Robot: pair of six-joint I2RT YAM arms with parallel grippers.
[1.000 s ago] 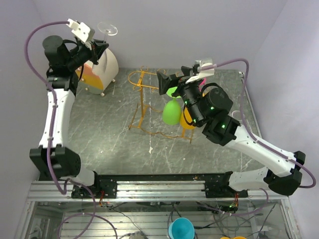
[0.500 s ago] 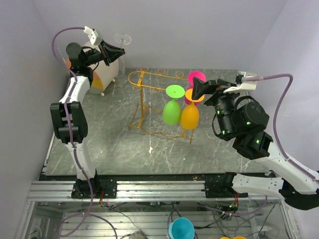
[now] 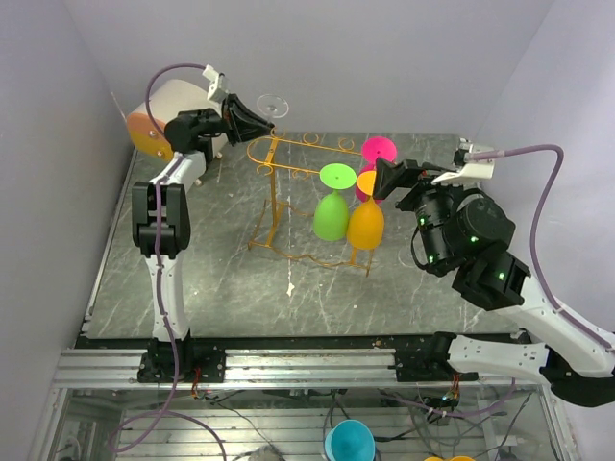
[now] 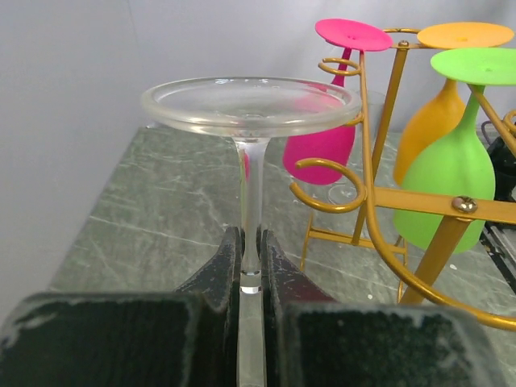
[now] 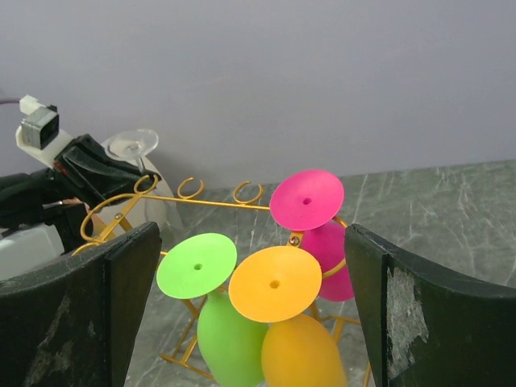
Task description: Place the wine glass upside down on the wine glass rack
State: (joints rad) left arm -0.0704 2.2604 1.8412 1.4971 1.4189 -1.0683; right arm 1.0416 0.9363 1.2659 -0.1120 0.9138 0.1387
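Since half a second ago the left arm has swung off the cream drum toward the wine glass rack, bringing the clear wine glass up to the left end of the rack's oval top rail. Over the same time the right arm has eased a little nearer the rack's right side. The left jaws are clenched on the glass's stem, and the left wrist view shows a black finger pressed to each side of it. The glass is held foot-up. Its long axis, the stem, runs steeply upward out of the jaws. The flat round foot is on top and faces up, and the bowl end is down behind the jaws, out of sight. The foot sits a little above the rail's curled loops and just beside the nearest one; whether it touches that loop cannot be told, and the stem is not yet slotted into the rail. Three coloured glasses hang upside down from the rack's right half: a green glass, an orange glass beside it, and a pink glass behind them. The right jaws are spread wide and hold nothing; they sit at the rack's right side, facing those hanging glasses. The rack's wavy base stands on the grey marbled table.
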